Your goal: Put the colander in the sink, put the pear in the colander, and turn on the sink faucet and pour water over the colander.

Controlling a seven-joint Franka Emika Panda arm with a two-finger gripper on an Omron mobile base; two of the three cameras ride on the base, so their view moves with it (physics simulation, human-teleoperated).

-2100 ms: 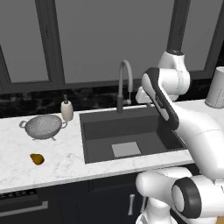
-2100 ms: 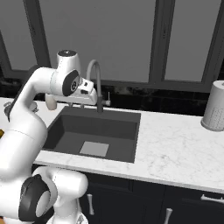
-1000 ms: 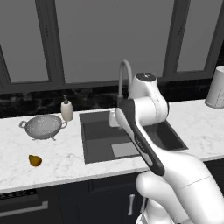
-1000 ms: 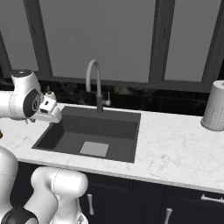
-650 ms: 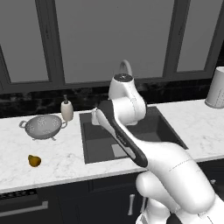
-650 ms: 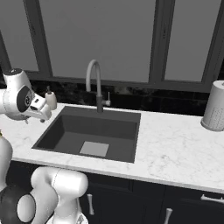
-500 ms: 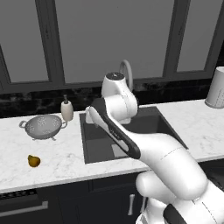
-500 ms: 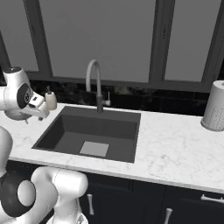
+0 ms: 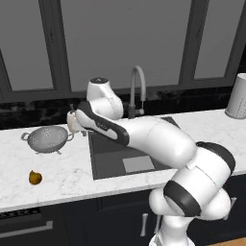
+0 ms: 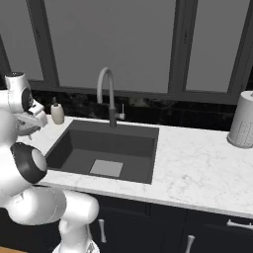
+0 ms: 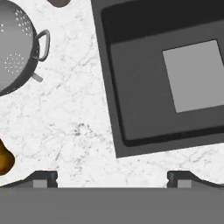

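The silver colander point(image 9: 45, 139) stands on the white counter left of the sink point(image 9: 110, 166). The small orange-brown pear point(image 9: 34, 177) lies on the counter in front of it. The grey gooseneck faucet point(image 9: 139, 91) rises behind the basin. My gripper point(image 11: 113, 178) is open and empty. It looks straight down on the counter strip between the colander point(image 11: 15, 48) and the sink point(image 11: 144, 109). In the hand view the pear point(image 11: 4, 159) sits at the left edge.
A small white soap bottle point(image 10: 58, 113) stands behind the sink's left corner, close to my hand. A grey perforated canister point(image 10: 242, 121) stands on the counter far right. Dark windows run along the back wall.
The arm has swung left, from over the sink to above the counter beside the colander. The gripper has stayed open; the colander has not moved, but the pear has rolled a little to the left.
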